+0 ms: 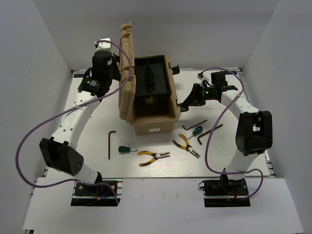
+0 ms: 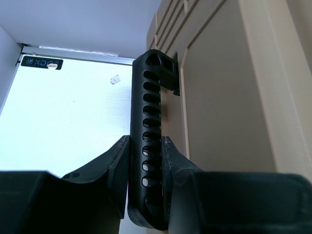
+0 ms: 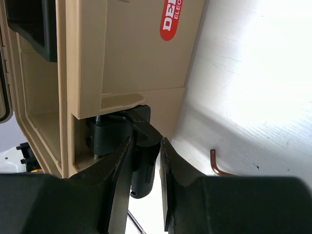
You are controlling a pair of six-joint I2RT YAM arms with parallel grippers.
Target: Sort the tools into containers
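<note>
Toolbox [image 1: 153,127] open, sorting barely begun: pliers [image 1: 153,157], screwdrivers [image 1: 127,149], hex keys [image 1: 109,144] lie on table [image 1: 146,171], lower centre. Left gripper [image 2: 146,161] pinches handle [image 2: 148,97]; right gripper [image 3: 146,156] clamps latch [image 3: 140,139].

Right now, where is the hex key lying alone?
In the top view, the hex key lies on the left, near the toolbox, just left of a green-handled screwdriver.

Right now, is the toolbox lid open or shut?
Open: the ribbed lid stands upright beside the toolbox, exposing the black inner tray.
</note>
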